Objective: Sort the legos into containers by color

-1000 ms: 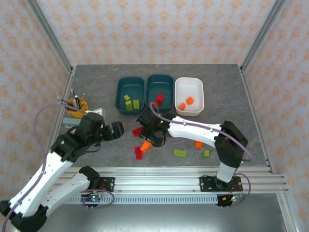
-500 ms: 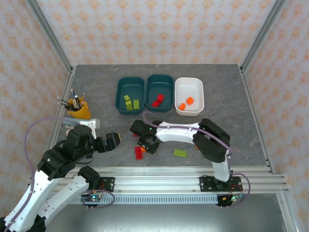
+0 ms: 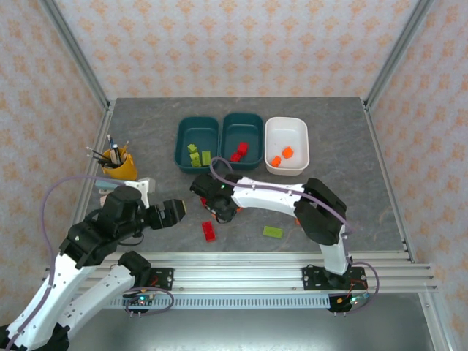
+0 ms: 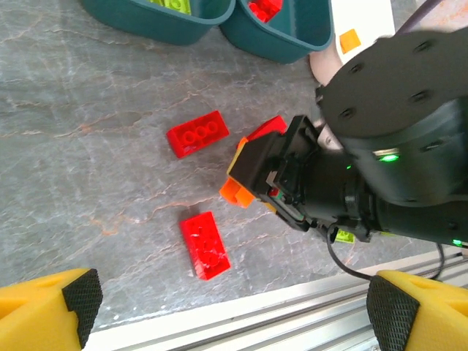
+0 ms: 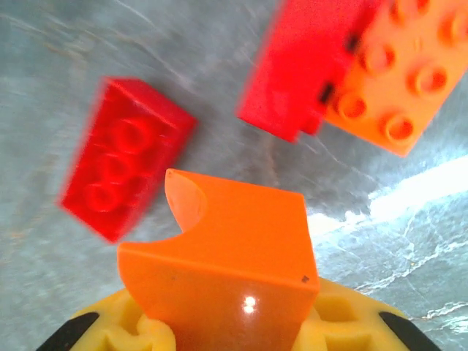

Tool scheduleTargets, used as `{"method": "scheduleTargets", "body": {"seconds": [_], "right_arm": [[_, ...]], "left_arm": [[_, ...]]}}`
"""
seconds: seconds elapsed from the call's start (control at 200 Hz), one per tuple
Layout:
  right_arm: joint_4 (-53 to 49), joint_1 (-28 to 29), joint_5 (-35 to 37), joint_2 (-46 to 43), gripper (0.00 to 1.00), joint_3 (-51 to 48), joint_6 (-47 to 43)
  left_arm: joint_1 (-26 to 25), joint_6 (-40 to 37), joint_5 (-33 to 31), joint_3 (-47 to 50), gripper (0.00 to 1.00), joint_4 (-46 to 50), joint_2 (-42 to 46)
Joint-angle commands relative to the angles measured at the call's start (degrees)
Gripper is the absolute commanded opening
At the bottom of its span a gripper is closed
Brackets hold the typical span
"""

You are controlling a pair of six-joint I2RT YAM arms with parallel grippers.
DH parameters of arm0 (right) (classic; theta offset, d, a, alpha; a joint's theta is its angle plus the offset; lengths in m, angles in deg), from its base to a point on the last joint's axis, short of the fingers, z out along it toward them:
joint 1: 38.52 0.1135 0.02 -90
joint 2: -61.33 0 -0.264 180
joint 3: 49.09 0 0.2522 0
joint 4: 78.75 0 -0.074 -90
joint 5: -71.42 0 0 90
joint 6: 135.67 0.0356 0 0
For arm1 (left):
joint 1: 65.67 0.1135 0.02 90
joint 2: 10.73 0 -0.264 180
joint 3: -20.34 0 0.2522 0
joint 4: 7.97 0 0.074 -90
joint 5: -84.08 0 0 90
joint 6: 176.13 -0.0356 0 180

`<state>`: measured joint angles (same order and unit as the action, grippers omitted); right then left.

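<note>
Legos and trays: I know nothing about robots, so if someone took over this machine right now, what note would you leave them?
Left gripper: open, holding nothing.
Right gripper: shut on an orange brick, low over the table.
Done: lime green bricks lie in the left teal tray, red bricks in the middle teal tray, orange bricks in the white tray.
Left: take the held brick to the white tray, then clear the loose red bricks, a second orange brick and a green brick.

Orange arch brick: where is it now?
The orange arch brick is held in the right tool, mid-frame in the left wrist view: one red brick lies toward the teal trays, another red brick toward the front rail.
</note>
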<state>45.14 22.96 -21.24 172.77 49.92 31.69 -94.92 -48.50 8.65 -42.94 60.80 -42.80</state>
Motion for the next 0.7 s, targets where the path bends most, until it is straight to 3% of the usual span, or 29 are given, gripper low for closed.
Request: {"method": "scheduleTargets", "body": {"seconds": [0.0,0.17,0.295,0.485,0.696], "right_arm": [[-9.1,-2.6,9.5,-6.9,0.18,3.8,-8.2],[-11.1,-11.3,13.2,-13.4,0.18,3.8,-19.6],[-8.8,-21.3,8.0,-14.1,0.18,4.1,-29.9],[-7.3,-34.4,-0.1,-7.2,0.18,9.1,-43.1],[-8.4,-42.0,-6.1,5.5,0.17,19.6,-50.5]], "left_arm": [[-0.2,0.8,1.8,-2.3,0.96,-7.2,-3.8],[-0.3,1.5,2.8,-5.2,0.96,-15.7,-12.8],[-1.1,1.4,2.5,-8.2,0.95,-20.6,-20.7],[-3.6,2.0,0.6,-14.1,0.95,-26.4,-32.3],[-4.8,3.4,-1.1,-19.4,0.96,-30.5,-42.0]]}}
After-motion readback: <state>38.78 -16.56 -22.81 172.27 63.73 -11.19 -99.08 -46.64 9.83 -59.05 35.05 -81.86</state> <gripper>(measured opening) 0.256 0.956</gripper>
